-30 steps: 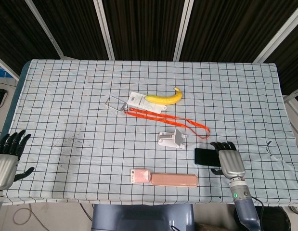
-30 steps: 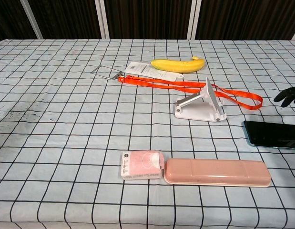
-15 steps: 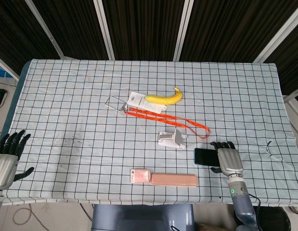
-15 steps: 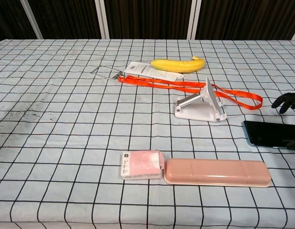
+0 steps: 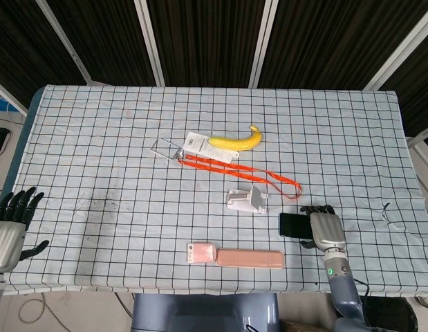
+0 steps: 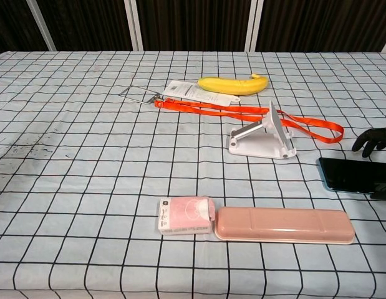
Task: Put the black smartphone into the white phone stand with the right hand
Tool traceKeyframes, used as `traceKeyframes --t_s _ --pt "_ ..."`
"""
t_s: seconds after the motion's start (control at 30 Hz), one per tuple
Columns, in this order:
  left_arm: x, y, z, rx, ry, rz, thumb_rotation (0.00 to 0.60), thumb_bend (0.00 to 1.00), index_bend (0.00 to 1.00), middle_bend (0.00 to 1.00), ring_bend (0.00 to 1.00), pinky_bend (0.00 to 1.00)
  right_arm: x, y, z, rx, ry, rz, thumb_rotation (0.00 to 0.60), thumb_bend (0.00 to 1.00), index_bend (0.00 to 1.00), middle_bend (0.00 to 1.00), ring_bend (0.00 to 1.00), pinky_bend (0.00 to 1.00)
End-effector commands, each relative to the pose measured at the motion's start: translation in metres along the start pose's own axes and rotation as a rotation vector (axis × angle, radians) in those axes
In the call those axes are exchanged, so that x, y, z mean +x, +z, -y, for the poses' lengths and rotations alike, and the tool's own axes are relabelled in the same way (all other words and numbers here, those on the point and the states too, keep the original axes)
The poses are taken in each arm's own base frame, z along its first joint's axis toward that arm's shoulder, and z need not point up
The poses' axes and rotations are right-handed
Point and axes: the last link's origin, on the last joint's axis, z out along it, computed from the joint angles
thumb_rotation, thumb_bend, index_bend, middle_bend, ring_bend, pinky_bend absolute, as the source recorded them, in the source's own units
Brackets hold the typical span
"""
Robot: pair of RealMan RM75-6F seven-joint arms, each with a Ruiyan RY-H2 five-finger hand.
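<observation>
Table (image 5: 96,138) with phone (image 5: 294,224) lying flat near the right front edge, just right and nearer than the empty stand (image 5: 247,200). Right hand (image 5: 323,227) hovers over the phone's right end, fingers spread, grasp apparently not yet made; lifting and placing remain. Left hand (image 5: 10,225) idle far left, fingers spread.

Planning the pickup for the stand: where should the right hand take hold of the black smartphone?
By its long edges, from above. The black smartphone lies flat on the checkered tablecloth, its right end under the right hand, so probably only the thin sides offer purchase.
</observation>
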Motion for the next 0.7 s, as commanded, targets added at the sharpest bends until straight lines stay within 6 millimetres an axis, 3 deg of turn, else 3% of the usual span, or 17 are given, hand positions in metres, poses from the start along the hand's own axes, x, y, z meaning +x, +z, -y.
traceKeyframes --t_s 0.03,0.7 --pt "-0.0001 0.0001 -0.0001 0.000 0.000 0.000 0.600 0.00 0.00 0.00 0.00 0.00 -0.0003 0.0011 0.0002 0.000 0.000 0.000 0.600 0.20 0.30 0.31 0.23 0.14" --pt "0.0003 0.0002 0.0000 0.001 -0.002 0.000 0.600 0.00 0.00 0.00 0.00 0.00 -0.0054 0.0062 -0.0001 -0.014 0.003 0.017 0.600 0.21 0.33 0.34 0.24 0.14"
